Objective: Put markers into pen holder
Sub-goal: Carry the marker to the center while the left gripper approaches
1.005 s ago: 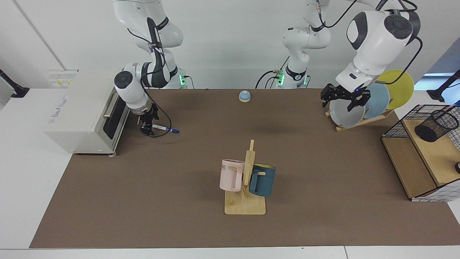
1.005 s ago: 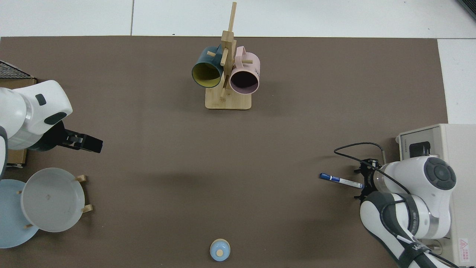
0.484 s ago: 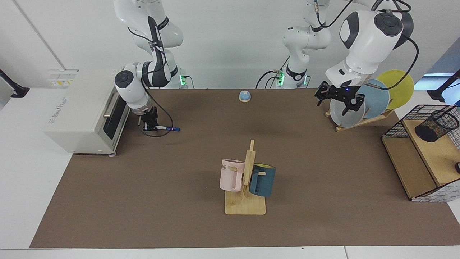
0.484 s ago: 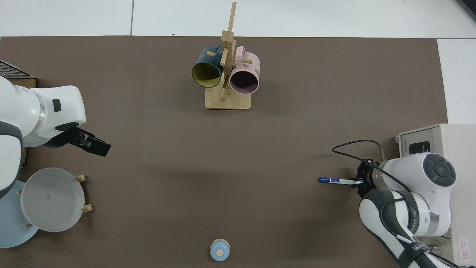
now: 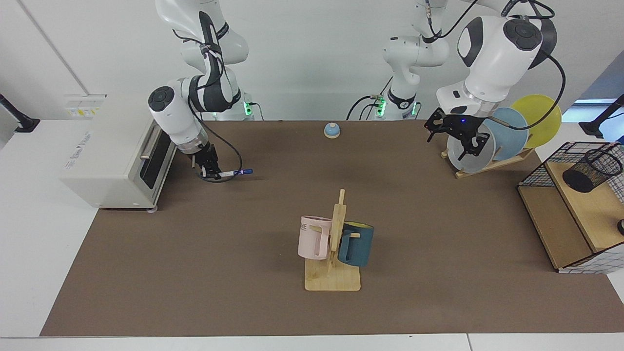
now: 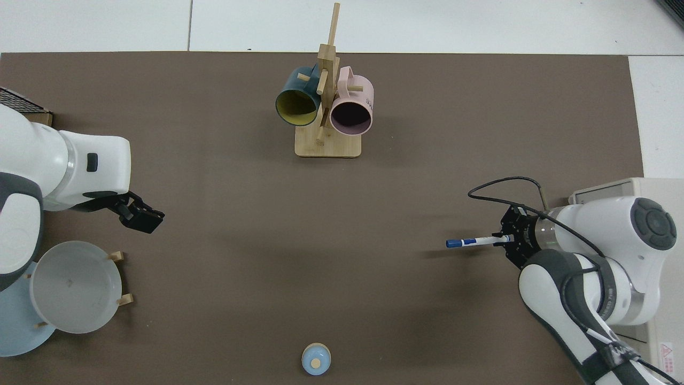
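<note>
Right gripper (image 5: 213,171) low over table, jaws clamped. Left gripper (image 5: 457,134) raised, jaws apart, arm waiting.

White marker (image 5: 233,172), blue cap; black mesh holder (image 5: 591,170)

Marker (image 5: 234,172) in right gripper (image 5: 210,171) beside toaster oven (image 5: 114,153); pen holder (image 5: 591,170) on shelf (image 5: 590,209) (opposite table end).

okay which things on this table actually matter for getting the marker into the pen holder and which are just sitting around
Part of the job:
marker, held by the right pincer
pen holder in the wire basket
left pincer, by the plates

Just lying about:
toaster oven
mug stand with pink mug and teal mug
plate rack
blue bell
</note>
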Controlling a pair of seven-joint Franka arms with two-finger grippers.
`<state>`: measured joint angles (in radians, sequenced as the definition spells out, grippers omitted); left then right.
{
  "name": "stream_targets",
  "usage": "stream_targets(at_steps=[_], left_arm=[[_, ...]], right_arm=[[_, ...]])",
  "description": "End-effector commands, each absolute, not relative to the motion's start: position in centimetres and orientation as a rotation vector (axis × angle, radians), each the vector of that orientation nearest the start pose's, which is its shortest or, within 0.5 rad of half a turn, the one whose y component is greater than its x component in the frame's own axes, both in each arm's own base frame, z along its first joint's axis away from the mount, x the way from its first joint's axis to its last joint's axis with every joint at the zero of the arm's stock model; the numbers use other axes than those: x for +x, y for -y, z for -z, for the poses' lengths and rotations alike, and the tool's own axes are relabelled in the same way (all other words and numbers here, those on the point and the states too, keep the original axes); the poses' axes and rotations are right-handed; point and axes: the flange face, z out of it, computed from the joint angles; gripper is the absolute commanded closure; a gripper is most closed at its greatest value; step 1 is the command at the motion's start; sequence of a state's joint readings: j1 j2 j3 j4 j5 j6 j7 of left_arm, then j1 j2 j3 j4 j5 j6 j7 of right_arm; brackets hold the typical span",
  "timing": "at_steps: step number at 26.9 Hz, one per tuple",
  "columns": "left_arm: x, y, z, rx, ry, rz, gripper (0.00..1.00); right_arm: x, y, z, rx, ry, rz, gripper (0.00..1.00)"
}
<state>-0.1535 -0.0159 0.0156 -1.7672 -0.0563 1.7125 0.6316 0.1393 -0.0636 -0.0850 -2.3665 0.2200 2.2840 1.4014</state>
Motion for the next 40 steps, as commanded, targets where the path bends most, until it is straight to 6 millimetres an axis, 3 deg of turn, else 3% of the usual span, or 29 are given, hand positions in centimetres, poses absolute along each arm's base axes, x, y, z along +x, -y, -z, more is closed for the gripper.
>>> stream_targets(at_steps=[1, 6, 9, 12, 16, 24, 31, 33, 40], left_arm=[[54.3, 8.8, -55.2, -3.006, -1.246, -0.055, 0.0], [54.3, 9.4, -55.3, -2.953, -1.443, -0.004, 0.0], [54.1, 10.8, -55.4, -2.896, -1.56, 0.009, 0.0], [53.9, 11.8, -55.4, -2.868, -1.608, 0.011, 0.0], [54.1, 13.3, -55.5, -2.717, -1.824, 0.079, 0.0], [53.8, 16.5, -56.0, -2.432, -2.14, 0.166, 0.0], [53.8, 17.9, -56.5, -2.239, -2.299, 0.233, 0.0], [53.2, 18.3, -57.6, -2.222, -2.295, 0.242, 0.0], [52.0, 20.4, -58.6, -2.167, -2.346, 0.231, 0.0]], right_arm=[[50.7, -7.1, -39.7, -2.184, -1.925, -0.262, 1.0], [51.9, -10.4, -43.8, -2.127, -1.86, -0.312, 1.0], [52.1, -12.4, -45.6, -2.112, -1.84, -0.328, 1.0], [52.1, -15.4, -47.6, -2.086, -1.838, -0.323, 1.0], [51.6, -20.1, -49.3, -2.025, -1.876, -0.338, 1.0], [49.1, -28.3, -51.1, -1.852, -1.88, -0.379, 1.0], [47.4, -32.8, -51.0, -1.799, -1.87, -0.382, 1.0], [47.0, -34.0, -51.2, -1.77, -1.868, -0.381, 1.0], [45.4, -36.5, -51.3, -1.735, -1.862, -0.457, 1.0]])
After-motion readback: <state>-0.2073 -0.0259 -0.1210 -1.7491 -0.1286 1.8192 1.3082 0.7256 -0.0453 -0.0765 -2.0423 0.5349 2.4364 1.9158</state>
